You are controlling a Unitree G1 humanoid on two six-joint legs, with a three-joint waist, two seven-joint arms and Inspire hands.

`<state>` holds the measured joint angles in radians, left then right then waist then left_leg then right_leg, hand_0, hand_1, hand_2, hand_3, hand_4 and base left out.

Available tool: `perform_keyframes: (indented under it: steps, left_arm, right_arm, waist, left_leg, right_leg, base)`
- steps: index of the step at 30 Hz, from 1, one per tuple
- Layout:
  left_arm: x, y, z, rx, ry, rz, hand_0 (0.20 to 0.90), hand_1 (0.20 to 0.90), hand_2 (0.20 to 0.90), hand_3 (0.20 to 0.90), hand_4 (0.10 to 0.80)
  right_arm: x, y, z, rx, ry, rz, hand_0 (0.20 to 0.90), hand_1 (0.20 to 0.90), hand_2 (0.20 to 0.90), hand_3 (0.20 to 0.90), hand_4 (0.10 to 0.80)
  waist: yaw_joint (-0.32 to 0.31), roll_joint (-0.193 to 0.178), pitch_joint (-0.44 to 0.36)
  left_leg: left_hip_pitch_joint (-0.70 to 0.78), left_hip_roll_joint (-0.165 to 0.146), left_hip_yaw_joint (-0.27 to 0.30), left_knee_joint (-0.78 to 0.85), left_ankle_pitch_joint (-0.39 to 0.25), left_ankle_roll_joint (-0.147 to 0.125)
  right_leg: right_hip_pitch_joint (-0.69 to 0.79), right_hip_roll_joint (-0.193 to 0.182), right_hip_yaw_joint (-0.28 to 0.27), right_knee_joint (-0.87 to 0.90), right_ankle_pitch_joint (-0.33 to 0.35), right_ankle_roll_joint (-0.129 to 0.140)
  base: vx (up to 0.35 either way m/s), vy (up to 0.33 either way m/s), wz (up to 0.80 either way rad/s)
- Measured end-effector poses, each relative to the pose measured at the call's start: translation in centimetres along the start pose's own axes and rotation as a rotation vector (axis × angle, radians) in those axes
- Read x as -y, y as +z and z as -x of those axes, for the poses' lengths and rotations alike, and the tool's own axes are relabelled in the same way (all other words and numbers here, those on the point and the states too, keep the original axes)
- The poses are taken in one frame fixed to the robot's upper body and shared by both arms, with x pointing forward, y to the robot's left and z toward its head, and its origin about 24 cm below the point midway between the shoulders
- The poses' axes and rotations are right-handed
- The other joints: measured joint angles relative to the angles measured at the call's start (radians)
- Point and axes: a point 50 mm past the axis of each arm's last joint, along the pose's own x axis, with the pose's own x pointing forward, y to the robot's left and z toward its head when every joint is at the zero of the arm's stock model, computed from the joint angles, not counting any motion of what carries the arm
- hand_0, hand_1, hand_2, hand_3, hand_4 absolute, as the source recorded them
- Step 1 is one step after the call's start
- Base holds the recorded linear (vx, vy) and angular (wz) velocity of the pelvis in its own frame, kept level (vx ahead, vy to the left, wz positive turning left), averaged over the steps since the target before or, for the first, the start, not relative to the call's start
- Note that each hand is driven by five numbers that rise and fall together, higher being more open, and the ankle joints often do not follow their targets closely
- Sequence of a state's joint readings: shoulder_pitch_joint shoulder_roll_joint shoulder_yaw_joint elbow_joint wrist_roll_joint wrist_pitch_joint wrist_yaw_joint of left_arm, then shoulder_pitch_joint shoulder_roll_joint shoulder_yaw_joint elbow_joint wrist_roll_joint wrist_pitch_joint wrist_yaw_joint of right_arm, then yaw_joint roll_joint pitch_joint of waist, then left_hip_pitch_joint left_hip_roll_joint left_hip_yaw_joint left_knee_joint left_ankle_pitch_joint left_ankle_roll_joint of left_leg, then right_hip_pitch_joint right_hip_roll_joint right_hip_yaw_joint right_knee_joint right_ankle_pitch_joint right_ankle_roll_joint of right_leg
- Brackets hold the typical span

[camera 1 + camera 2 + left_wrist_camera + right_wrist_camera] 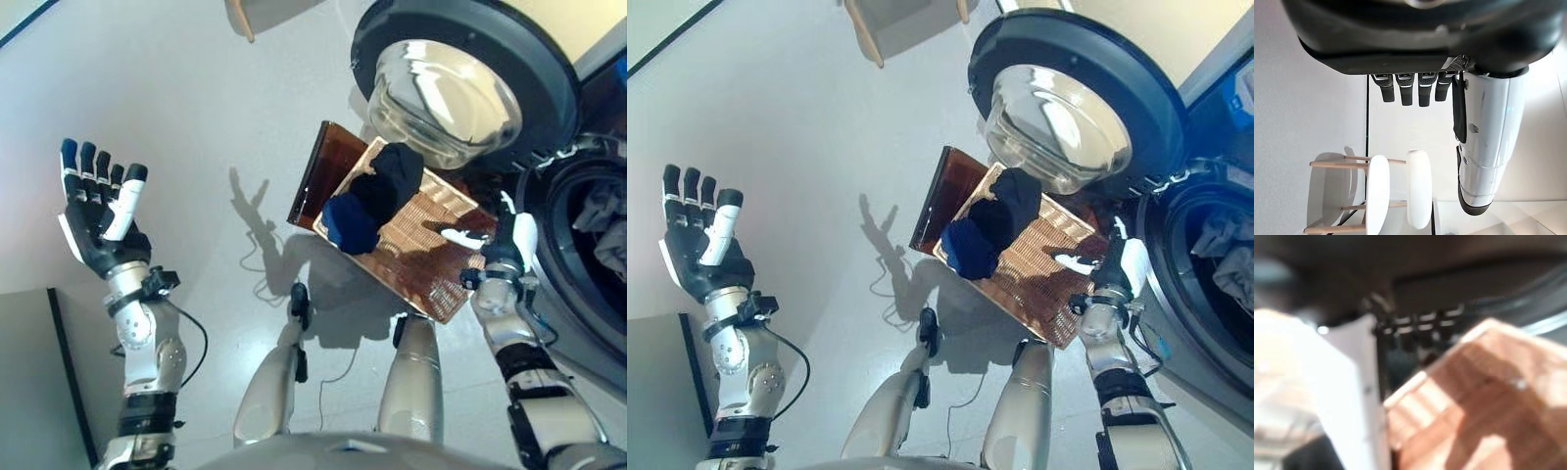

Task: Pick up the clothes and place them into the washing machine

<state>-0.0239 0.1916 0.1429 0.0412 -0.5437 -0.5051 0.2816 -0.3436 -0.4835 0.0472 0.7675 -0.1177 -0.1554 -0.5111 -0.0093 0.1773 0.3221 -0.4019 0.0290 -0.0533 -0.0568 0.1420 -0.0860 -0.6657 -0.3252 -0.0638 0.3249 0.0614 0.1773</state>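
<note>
Lying in brown basket [431, 264], dark clothes [377, 201], washing machine [588, 235] holding laundry

I can read no text, label, number or sign anywhere around me. The round dark-rimmed glass door of the washing machine [446, 93] shows only reflections, and the brown woven basket [431, 245] with the dark blue and black clothes [377, 201] carries no tag I can make out. A blue patch at the far upper right edge, beside the machine, is too small to tell whether it holds print.
</note>
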Motion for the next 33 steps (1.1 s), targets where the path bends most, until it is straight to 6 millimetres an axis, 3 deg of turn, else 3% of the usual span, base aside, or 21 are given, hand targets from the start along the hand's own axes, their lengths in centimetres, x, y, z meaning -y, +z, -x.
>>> perform_keyframes:
  steps: [13,24,33]
  left_arm:
    - [0.6,-0.6,0.5,-0.033,-0.044,0.003,0.900,0.900,0.900,0.900,0.800]
    - [0.8,-0.7,0.7,-0.045,-0.070,0.019,0.900,0.900,0.900,0.900,0.800]
    - [0.7,-0.7,0.7,-0.049,-0.078,0.008,0.900,0.900,0.900,0.900,0.800]
  right_arm:
    - [-4.5,-1.6,1.3,-0.230,0.101,-0.160,0.900,0.900,0.900,0.900,0.800]
    - [-4.5,0.1,-0.6,-0.303,0.062,-0.299,0.900,0.900,0.900,0.900,0.800]
    - [-4.3,0.3,-0.9,-0.309,0.037,-0.325,0.900,0.900,0.900,0.900,0.800]
  waist:
    - [0.041,0.000,-0.003]
    - [0.113,0.012,-0.021]
    - [0.142,0.009,-0.023]
  left_leg:
    - [0.004,0.009,-0.044,0.006,0.003,-0.003]
    - [-0.069,-0.008,-0.128,0.013,0.022,-0.003]
    - [-0.075,-0.013,-0.148,0.016,0.030,0.005]
  right_leg:
    - [0.067,-0.002,-0.066,-0.035,0.005,-0.001]
    - [0.074,-0.035,-0.159,-0.043,0.002,0.005]
    - [0.135,-0.047,-0.212,-0.089,0.010,0.020]
  base:
    - [0.000,0.004,0.19]
    - [0.016,-0.007,0.27]
    - [0.039,-0.002,0.09]
